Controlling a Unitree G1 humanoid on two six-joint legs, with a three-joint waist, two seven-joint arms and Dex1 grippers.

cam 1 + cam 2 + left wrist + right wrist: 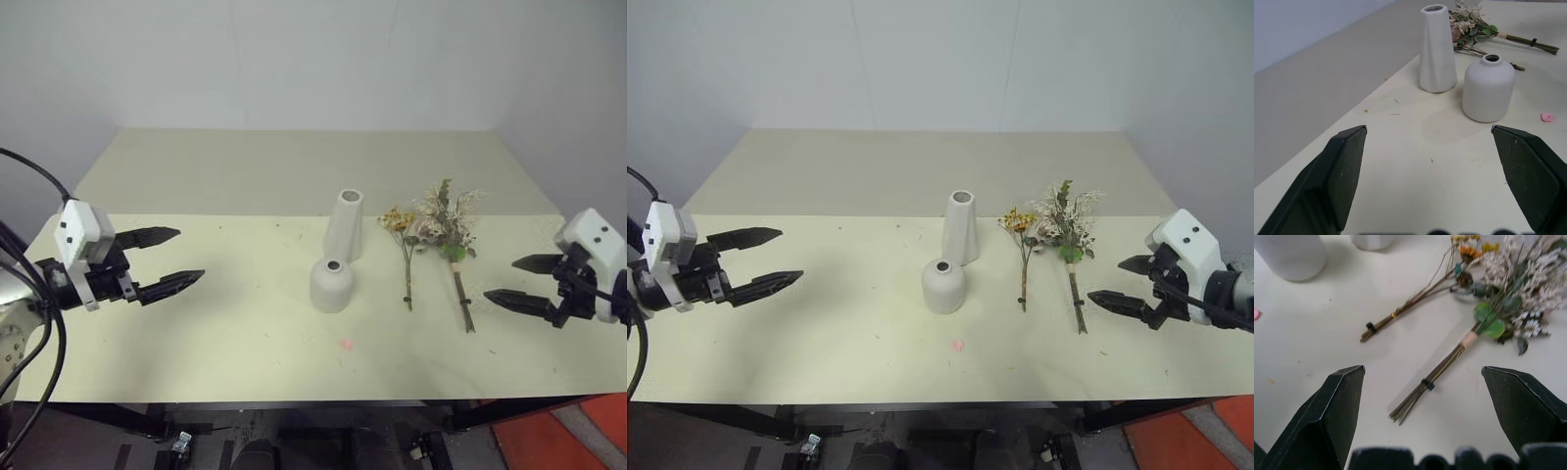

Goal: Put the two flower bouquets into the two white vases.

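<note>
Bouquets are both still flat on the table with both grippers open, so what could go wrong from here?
The big bouquet and the yellow sprig lie with heads touching, so lifting one may drag the other. The squat vase has a small hole; bushy stems probably won't fit, so match carefully. It stands close in front of the tall vase, so a knock from the right gripper could topple either.

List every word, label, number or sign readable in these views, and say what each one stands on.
None: no readable text on the tall vase, the short vase, the bushy bouquet, the yellow sprig or the table.
</note>
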